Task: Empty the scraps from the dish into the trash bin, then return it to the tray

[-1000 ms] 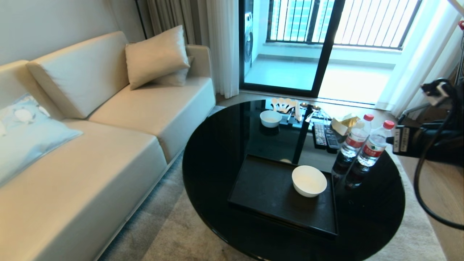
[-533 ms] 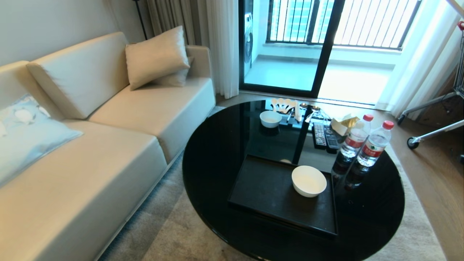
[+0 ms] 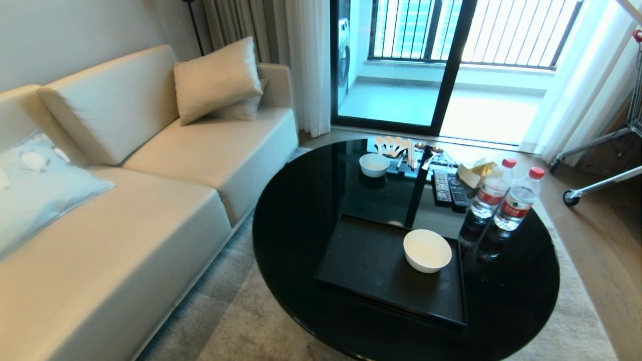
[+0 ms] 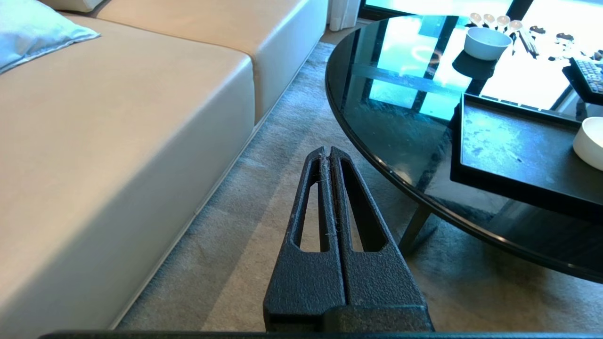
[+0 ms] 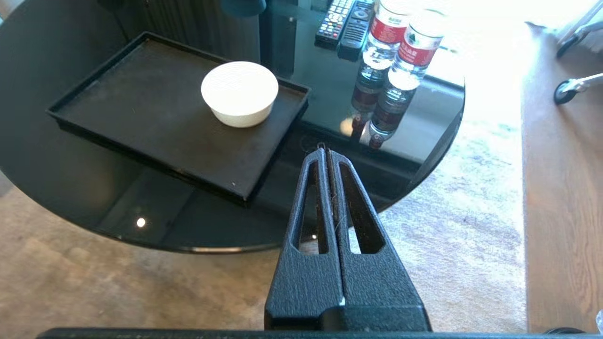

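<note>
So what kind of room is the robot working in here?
Most likely a living room, perhaps in a flat or hotel suite. A cream sofa with cushions sits beside a round black glass coffee table holding remote controls, and a sliding glass door opens onto a balcony.

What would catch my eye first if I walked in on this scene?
Probably the glossy round black table, mirroring the bright balcony door, with a white bowl sitting near the right end of a flat black tray. Just right of the tray stand two red-capped water bottles side by side. A long cream sofa fills the left side of the room.
</note>
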### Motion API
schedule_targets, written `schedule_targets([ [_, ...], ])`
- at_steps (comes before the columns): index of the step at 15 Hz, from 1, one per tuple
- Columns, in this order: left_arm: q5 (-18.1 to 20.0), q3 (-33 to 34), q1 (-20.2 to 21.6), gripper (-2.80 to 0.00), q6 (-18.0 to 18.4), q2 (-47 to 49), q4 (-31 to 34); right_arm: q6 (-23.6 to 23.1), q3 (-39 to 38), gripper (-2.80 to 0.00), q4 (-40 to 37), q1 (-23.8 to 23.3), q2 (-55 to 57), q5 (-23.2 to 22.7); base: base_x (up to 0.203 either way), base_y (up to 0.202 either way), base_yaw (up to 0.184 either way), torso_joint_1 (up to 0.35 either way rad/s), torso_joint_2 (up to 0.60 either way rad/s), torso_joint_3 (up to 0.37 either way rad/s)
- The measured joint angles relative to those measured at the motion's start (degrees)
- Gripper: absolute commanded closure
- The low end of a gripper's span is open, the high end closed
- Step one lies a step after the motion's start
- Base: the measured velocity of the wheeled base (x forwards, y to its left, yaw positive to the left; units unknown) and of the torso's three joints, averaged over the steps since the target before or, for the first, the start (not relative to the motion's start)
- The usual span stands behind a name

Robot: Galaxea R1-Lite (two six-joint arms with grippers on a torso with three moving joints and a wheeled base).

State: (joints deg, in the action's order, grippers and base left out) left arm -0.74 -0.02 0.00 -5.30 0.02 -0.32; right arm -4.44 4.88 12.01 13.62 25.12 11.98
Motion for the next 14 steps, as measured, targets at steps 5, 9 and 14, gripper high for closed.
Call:
schedule_targets([
  [5,0.0,0.0,0.0,0.00,0.0,0.0,0.0,0.3,-4.6,0.00,-3.1,-3.3,-8.1,-3.5,0.000,0.000,0.000,0.000,0.00,0.000],
  [9,0.0,0.0,0.0,0.00,0.0,0.0,0.0,0.2,-4.8,0.00,-3.9,-9.5,-9.6,-6.1,0.000,0.000,0.000,0.000,0.00,0.000],
  [14,0.0,0.0,0.0,0.00,0.0,0.0,0.0,-4.2,-4.9,0.00,-11.6,-13.8,-18.8,-13.6,0.000,0.000,0.000,0.000,0.00,0.000],
])
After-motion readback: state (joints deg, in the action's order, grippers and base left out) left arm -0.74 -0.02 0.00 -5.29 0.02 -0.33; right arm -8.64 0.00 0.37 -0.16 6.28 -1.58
